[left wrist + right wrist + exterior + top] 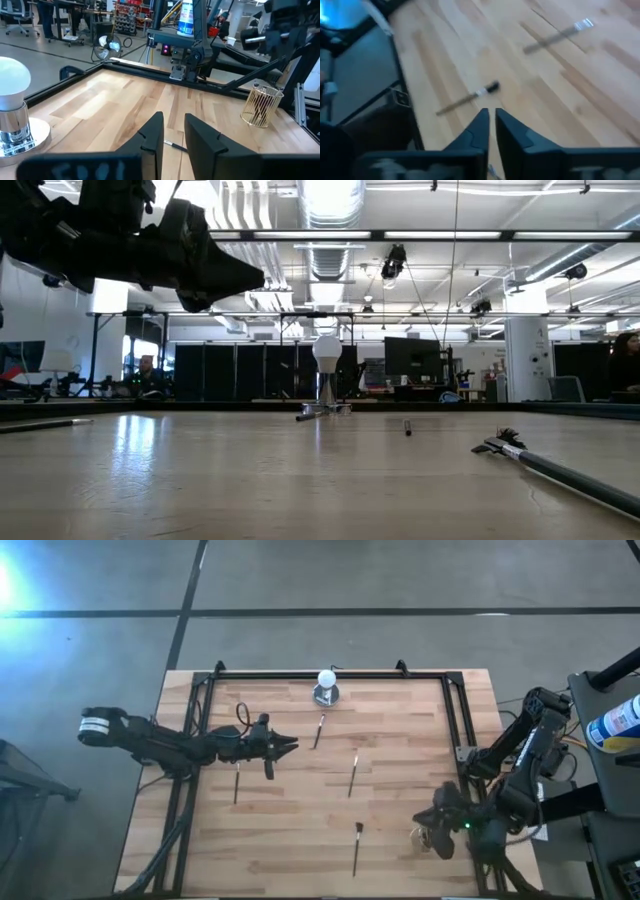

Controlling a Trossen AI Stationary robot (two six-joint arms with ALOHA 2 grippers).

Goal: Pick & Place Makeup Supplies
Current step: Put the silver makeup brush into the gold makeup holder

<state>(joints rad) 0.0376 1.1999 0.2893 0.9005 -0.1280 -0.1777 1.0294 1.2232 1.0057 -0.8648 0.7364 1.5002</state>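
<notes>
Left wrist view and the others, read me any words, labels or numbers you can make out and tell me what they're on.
None can be read.
Bottle with a blue and white label, beyond the table: print too small to read.
The same bottle from above: label blurred.
White band on the left arm: marks too small to read.
Left wrist housing: raised lettering, too blurred to read.

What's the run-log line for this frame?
left gripper: slightly open, empty, above table | right gripper: near-shut, empty | brushes: four on table | wire cup: upright
</notes>
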